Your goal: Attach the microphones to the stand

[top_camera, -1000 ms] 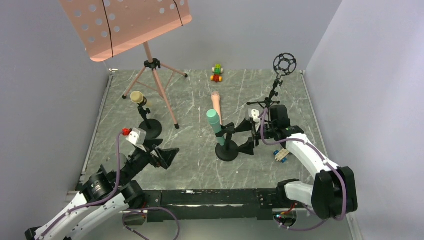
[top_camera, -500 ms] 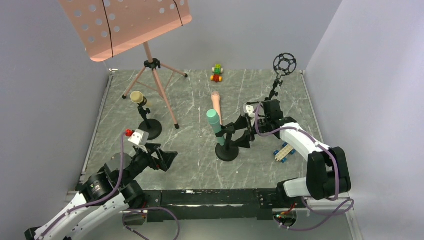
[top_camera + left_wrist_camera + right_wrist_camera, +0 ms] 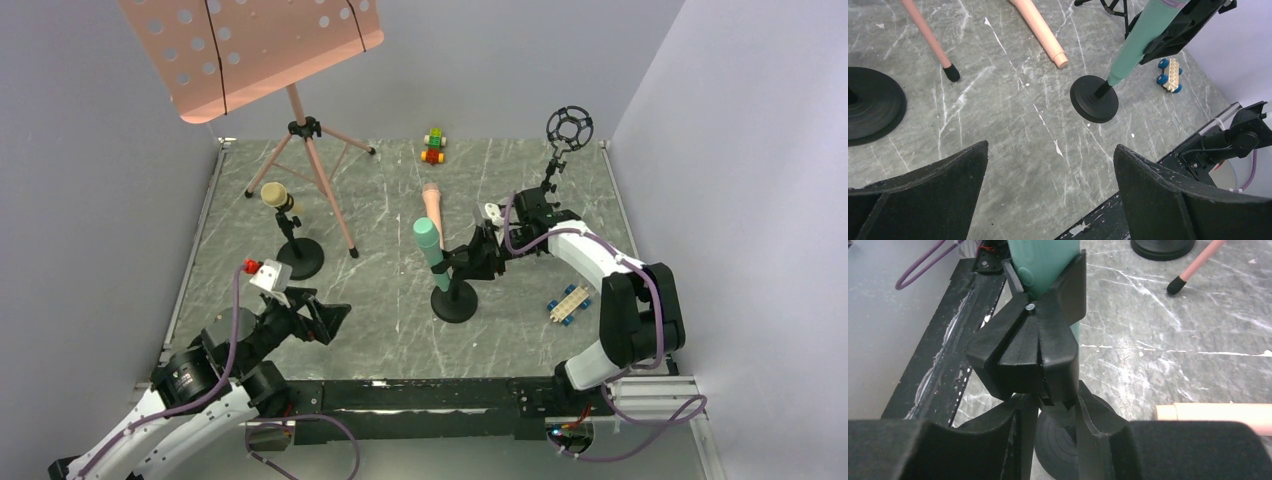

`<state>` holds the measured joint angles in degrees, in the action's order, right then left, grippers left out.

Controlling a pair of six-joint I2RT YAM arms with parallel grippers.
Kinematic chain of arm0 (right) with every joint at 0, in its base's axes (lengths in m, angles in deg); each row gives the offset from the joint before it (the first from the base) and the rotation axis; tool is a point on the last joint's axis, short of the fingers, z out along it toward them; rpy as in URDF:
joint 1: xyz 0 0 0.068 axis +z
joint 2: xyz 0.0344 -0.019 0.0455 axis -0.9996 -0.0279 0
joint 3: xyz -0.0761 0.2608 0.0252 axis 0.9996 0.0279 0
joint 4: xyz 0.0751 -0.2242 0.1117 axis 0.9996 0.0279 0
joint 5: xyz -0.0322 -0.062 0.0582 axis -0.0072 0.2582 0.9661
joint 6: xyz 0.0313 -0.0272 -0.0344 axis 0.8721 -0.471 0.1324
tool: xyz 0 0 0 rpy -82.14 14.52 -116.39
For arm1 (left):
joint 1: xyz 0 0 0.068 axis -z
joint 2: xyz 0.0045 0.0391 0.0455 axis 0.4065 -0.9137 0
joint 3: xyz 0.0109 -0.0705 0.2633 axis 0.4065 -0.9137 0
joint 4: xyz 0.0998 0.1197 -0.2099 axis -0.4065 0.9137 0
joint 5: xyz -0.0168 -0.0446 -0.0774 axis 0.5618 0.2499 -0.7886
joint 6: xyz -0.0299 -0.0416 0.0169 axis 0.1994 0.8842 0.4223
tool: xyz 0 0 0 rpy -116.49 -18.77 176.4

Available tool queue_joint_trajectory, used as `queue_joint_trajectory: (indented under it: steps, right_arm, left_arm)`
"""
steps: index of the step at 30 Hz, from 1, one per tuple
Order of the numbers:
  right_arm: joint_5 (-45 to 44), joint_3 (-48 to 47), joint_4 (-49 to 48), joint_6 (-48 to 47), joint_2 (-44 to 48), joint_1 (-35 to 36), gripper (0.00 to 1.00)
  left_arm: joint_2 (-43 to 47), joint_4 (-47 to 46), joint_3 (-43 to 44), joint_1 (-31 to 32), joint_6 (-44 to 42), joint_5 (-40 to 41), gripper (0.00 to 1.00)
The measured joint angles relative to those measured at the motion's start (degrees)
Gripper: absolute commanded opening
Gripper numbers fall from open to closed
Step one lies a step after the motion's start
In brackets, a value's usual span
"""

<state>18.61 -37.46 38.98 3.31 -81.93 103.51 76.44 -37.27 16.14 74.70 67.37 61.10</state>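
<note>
From where I stand, the teal-green microphone (image 3: 428,243) sits tilted, tail down, in the black clip (image 3: 1030,347) of the middle stand (image 3: 455,303). The right end effector (image 3: 1058,412) is pinched nearly together on the clip's lower neck, probably to steady it while the microphone seats. The pale yellow microphone (image 3: 275,194) is mounted on the left stand (image 3: 298,255). The salmon pink microphone (image 3: 432,204) lies flat on the worktop (image 3: 380,300), unattached. The left end effector (image 3: 1050,150) hangs spread wide and empty, clear of the work.

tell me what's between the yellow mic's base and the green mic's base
The pink music stand's black-tipped foot, set slightly farther back; clearest in the left wrist view.
</note>
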Motion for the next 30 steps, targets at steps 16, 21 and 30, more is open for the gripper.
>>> queue_joint_trajectory:
  steps: [16,21,30]
  right_arm:
    - [-1.18,-2.23,4.15,-5.46,-0.50,1.22,0.05]
    - [-7.21,-0.96,-10.71,11.34,2.51,5.86,0.04]
    - [-15.19,-4.68,-35.36,32.48,-4.59,16.13,0.04]
  left_arm:
    - [-0.96,1.86,5.35,0.00,-2.01,0.46,0.99]
    - [-3.96,3.39,12.33,0.00,-4.52,1.84,0.99]
    - [-4.85,5.66,15.50,0.00,-5.62,3.96,0.99]
